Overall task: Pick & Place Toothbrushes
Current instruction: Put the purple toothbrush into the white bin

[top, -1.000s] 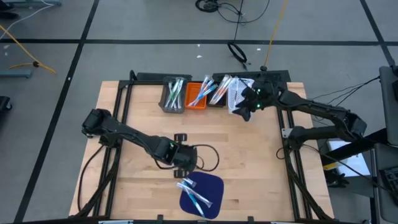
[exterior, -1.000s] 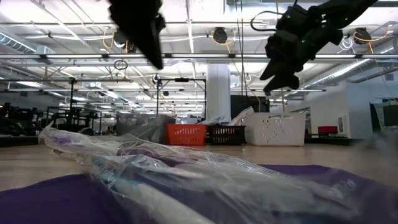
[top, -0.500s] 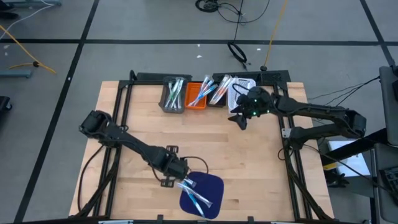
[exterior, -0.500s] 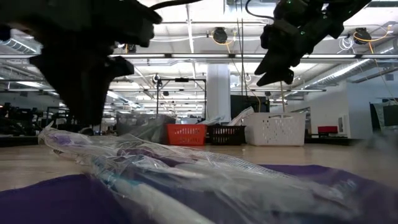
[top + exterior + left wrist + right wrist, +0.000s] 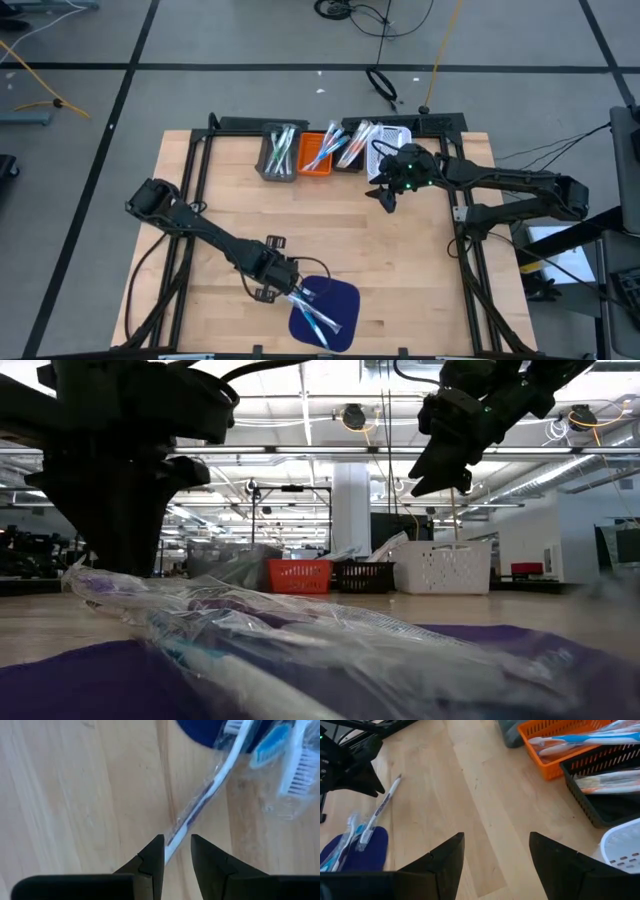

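My left gripper [image 5: 176,851] straddles a wrapped toothbrush's [image 5: 200,807] handle, not clenched; my right gripper [image 5: 496,851] hangs released by the bins [image 5: 322,147].

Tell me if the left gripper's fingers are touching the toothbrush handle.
Cannot tell: left wrist view shows the toothbrush handle ending between the fingers, contact unclear.

Low view: wrapped toothbrushes [image 5: 300,650] blurred, edge-cropped.
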Controlling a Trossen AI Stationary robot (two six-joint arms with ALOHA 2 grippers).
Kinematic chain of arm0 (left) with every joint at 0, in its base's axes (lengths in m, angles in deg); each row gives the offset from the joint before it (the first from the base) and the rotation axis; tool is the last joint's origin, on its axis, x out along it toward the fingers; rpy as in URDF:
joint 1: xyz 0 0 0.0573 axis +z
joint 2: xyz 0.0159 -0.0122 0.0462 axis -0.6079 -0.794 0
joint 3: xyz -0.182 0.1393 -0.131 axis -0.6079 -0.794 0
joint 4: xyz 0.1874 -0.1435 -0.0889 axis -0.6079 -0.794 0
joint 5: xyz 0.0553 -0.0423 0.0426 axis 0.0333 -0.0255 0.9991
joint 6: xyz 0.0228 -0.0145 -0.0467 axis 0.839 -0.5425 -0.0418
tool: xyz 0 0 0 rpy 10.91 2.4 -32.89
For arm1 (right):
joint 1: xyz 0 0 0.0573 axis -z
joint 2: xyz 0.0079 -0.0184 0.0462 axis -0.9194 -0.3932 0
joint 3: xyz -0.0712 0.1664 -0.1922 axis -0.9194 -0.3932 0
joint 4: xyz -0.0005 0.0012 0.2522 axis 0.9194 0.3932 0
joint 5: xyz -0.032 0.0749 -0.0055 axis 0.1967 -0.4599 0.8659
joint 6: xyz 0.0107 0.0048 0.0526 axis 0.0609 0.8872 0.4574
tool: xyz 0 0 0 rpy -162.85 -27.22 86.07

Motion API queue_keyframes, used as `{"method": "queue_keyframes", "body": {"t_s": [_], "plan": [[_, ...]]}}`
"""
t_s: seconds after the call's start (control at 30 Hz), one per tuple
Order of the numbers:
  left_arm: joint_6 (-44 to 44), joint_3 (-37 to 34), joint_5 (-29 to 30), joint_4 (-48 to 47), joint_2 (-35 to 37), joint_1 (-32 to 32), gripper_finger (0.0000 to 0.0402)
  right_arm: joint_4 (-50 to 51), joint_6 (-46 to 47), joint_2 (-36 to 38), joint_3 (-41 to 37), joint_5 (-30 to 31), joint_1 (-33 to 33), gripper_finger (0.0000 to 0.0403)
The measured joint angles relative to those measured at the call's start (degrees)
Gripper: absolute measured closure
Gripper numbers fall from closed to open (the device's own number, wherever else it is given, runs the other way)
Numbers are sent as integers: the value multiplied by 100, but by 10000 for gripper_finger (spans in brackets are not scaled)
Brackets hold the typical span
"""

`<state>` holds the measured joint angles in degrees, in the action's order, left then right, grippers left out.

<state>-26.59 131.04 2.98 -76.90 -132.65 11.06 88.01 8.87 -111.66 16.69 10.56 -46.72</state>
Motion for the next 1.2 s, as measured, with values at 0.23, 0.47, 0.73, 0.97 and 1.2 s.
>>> {"method": "queue_keyframes", "body": {"t_s": [0.23, 0.47, 0.73, 0.97, 1.2], "plan": [[456, 4, -187, 307, -196, 20, 304, 0, -2, 0, 0, 0, 2, 189], [648, 13, -256, 305, -516, 109, 304, -213, 0, 0, -110, -2, 2, 191], [527, 19, -402, 307, -534, 211, 361, -752, 165, -2, -581, -15, 3, 191], [64, 3, -35, 277, -381, 283, 383, -835, 167, 0, -734, -15, 4, 191], [-536, 15, 1144, 281, 148, 473, 390, -1049, 167, 0, -863, -31, 2, 190]]}}
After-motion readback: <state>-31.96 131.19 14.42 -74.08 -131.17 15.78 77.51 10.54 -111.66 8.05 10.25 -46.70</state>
